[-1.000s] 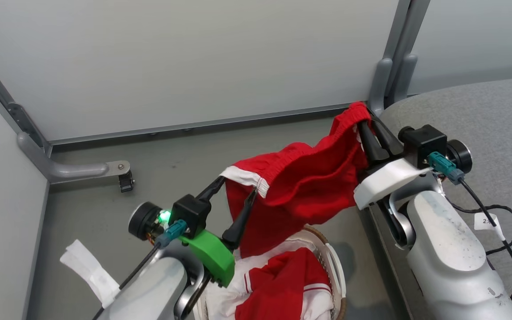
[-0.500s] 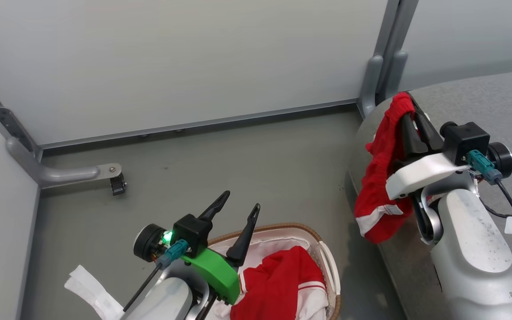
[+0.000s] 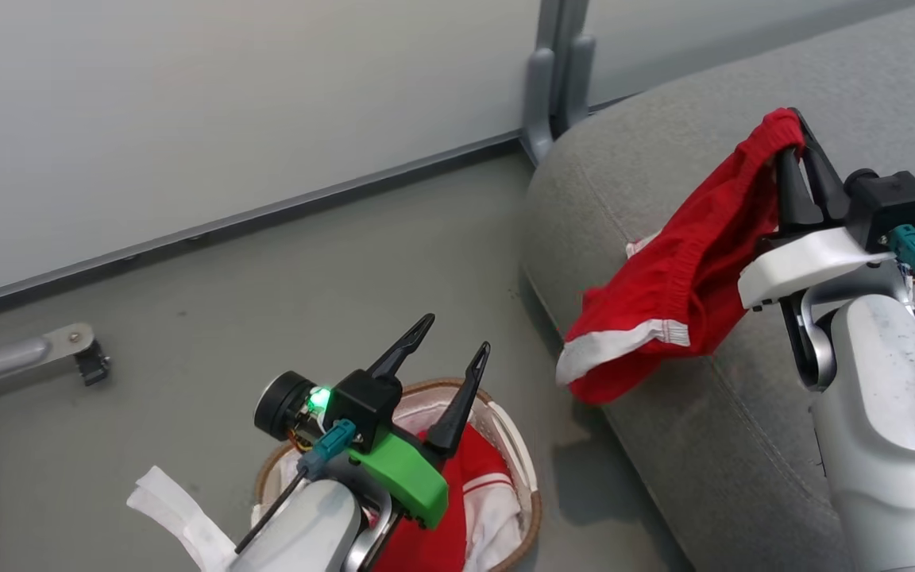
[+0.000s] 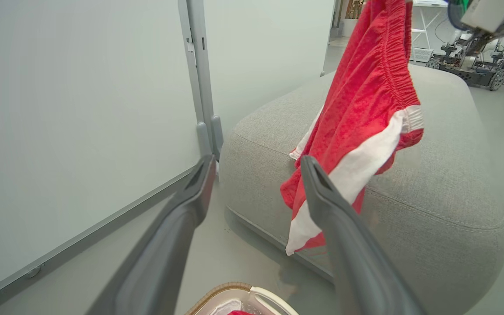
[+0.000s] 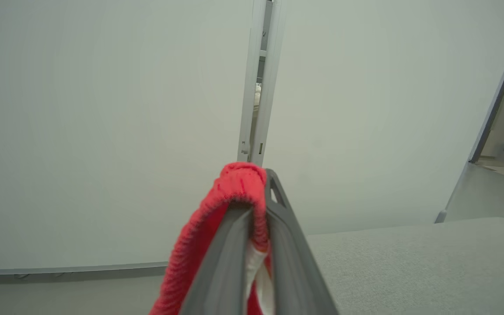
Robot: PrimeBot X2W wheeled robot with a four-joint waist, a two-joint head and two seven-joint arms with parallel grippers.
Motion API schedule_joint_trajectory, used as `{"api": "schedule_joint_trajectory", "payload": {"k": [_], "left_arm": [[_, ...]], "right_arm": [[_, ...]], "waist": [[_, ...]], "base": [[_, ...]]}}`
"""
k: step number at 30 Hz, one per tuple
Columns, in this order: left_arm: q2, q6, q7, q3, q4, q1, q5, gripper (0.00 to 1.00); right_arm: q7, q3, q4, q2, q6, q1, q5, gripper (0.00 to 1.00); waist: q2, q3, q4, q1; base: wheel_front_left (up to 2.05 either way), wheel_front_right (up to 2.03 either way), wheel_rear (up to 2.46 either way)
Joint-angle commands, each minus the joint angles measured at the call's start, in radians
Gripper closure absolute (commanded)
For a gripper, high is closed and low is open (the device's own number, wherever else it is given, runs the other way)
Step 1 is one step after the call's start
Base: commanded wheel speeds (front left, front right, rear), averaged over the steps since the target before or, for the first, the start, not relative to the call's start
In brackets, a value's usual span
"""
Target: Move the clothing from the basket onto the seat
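The right gripper [image 3: 793, 135] is raised over the seat [image 3: 648, 143], its two fingers pressed close together on the elastic waistband of a red garment [image 3: 680, 278]. In the right wrist view the waistband folds over one fingertip and a strip of white cloth sits pinched in the narrow gap between the fingers. From that hold the garment hangs down and toward the robot's left, across the seat's rounded edge. Its lowest part, a white trim band with red below it, dangles at the seat's outer side above the floor [image 3: 267, 294]. Whether the cloth touches the seat cannot be told. In the left wrist view it hangs as a long red drape with the white band running slantwise down it, the seat behind it. The left gripper [image 3: 458, 332] is low and well apart from the right one, with its fingers spread wide and nothing between them. It hovers above the basket [image 3: 523, 469], which stands on the floor near the seat's side. More red clothing [image 3: 477, 461] with white stripes lies in the basket, on a white liner [image 3: 497, 524], partly hidden by the left arm. A white strip [image 3: 179, 516] sticks out beside that arm. Pale wall panels [image 3: 227, 103] joined by a grey post [image 3: 557, 63] stand behind the floor and seat
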Motion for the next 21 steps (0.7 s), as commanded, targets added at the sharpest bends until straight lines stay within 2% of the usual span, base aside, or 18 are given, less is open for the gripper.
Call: {"api": "schedule_joint_trajectory", "payload": {"k": [1,6,10,17,21], "left_arm": [[0.003,-0.004,-0.001,0.006,0.000,-0.022,0.018,0.00],[0.002,-0.012,-0.001,0.001,0.006,-0.049,0.037,0.00],[0.000,-0.016,-0.001,0.000,-0.009,-0.067,0.052,0.00],[0.003,-0.021,-0.001,-0.020,-0.024,-0.091,0.079,0.00],[0.007,-0.022,-0.001,-0.028,-0.034,-0.113,0.090,0.00]], "right_arm": [[0.000,0.000,-0.007,-0.005,-0.001,-0.018,-0.004,1.00],[0.000,-0.009,-0.012,-0.013,-0.001,-0.034,0.008,1.00],[0.000,-0.016,-0.014,-0.009,-0.001,-0.037,0.024,1.00],[0.000,-0.004,-0.002,-0.046,-0.001,-0.058,0.061,1.00],[0.001,0.016,0.010,-0.118,-0.001,-0.122,0.061,1.00]], "waist": [[-0.0001,0.084,-0.124,0.0000],[-0.0001,0.136,-0.194,0.0000],[-0.0001,0.172,-0.217,0.0000],[-0.0001,0.221,-0.193,0.0000],[-0.0001,0.255,-0.149,0.0000]], "base": [[0.00,0.00,0.00],[0.00,0.00,0.00],[0.00,0.00,0.00],[0.00,0.00,0.00],[0.00,0.00,0.00]]}}
